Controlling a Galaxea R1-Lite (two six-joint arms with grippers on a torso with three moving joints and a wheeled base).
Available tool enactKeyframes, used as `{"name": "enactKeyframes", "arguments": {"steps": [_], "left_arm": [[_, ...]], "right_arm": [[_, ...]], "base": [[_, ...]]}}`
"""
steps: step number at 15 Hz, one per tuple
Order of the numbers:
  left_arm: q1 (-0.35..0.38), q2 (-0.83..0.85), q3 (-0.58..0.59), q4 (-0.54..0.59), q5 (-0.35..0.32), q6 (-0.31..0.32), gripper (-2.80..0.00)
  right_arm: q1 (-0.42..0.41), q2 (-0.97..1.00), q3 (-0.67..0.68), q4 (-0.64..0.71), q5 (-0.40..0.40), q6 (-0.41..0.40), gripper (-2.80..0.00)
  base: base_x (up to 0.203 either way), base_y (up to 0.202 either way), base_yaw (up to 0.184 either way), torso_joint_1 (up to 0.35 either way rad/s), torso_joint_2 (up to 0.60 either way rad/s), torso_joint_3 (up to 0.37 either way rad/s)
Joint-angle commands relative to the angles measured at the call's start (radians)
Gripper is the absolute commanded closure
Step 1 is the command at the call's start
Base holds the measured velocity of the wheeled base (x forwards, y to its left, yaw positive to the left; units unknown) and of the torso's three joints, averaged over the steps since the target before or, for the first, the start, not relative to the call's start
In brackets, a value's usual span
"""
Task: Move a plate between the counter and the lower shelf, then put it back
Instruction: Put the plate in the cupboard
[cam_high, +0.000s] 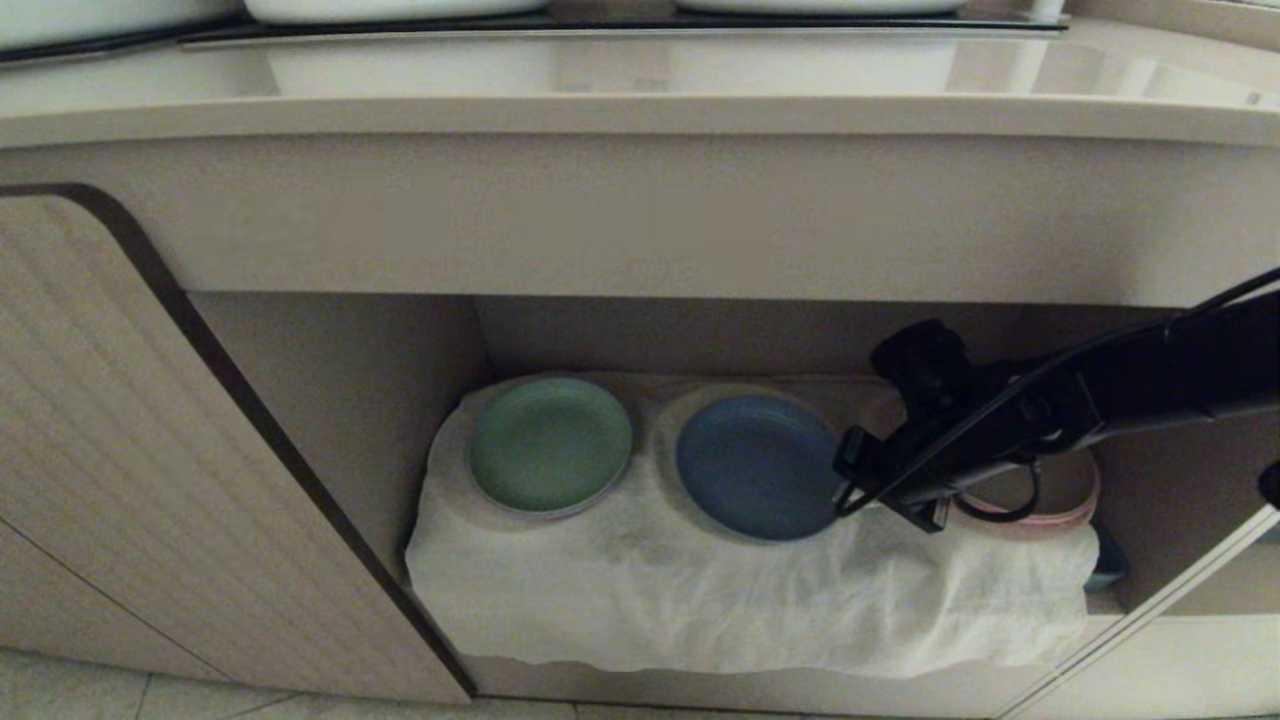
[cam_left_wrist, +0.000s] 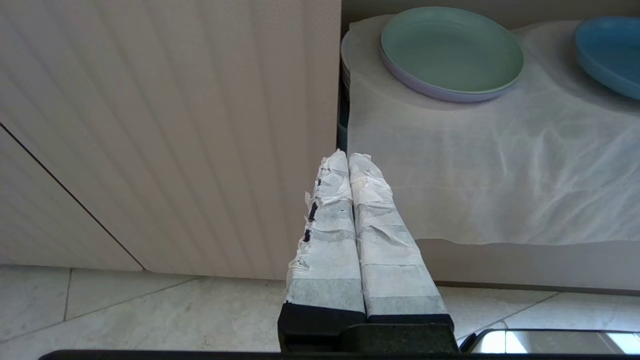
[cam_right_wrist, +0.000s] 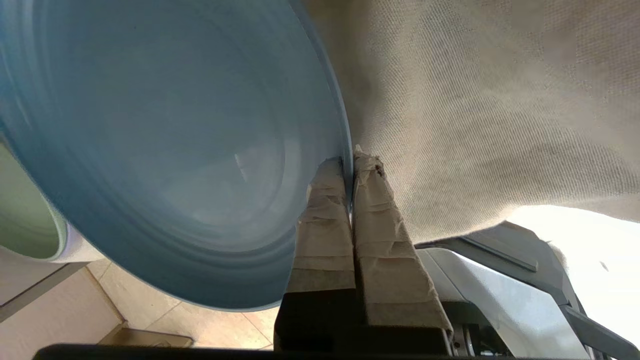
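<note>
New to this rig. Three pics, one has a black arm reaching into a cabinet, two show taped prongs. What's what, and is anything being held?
It is a two-armed robot on wheels. The wide picture comes from its head camera, looking down into the lower shelf under the counter. The other two come from cameras on each wrist, behind the fingers; the taped prongs are those fingers.

On the shelf a white cloth covers round humps. On it sit a green plate, the blue plate and a beige pink-edged plate, mostly behind the arm.

The right gripper is shut on the blue plate's rim, one finger on each side. The left gripper is shut on nothing, parked in front of the ribbed cabinet door.
</note>
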Motion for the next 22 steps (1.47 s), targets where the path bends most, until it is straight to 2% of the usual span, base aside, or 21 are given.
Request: {"name": "enactKeyframes", "arguments": {"steps": [1,5,12,22], "left_arm": [[0.0,0.0,0.0,0.0,0.0,-0.001,0.0],[0.0,0.0,0.0,0.0,0.0,-0.001,0.0],[0.0,0.0,0.0,0.0,0.0,0.0,0.0],[0.0,0.0,0.0,0.0,0.0,-0.001,0.0]], "right_arm": [[-0.002,0.015,-0.022,0.004,0.002,0.008,0.0],[-0.006,0.035,-0.073,0.011,0.002,0.012,0.0],[-0.012,0.038,-0.073,0.059,0.003,0.01,0.0],[-0.011,0.044,-0.084,0.05,0.003,0.007,0.0]], "base": [[0.0,0.0,0.0,0.0,0.0,0.0],[0.0,0.0,0.0,0.0,0.0,0.0],[0.0,0.0,0.0,0.0,0.0,0.0],[0.0,0.0,0.0,0.0,0.0,0.0]]}}
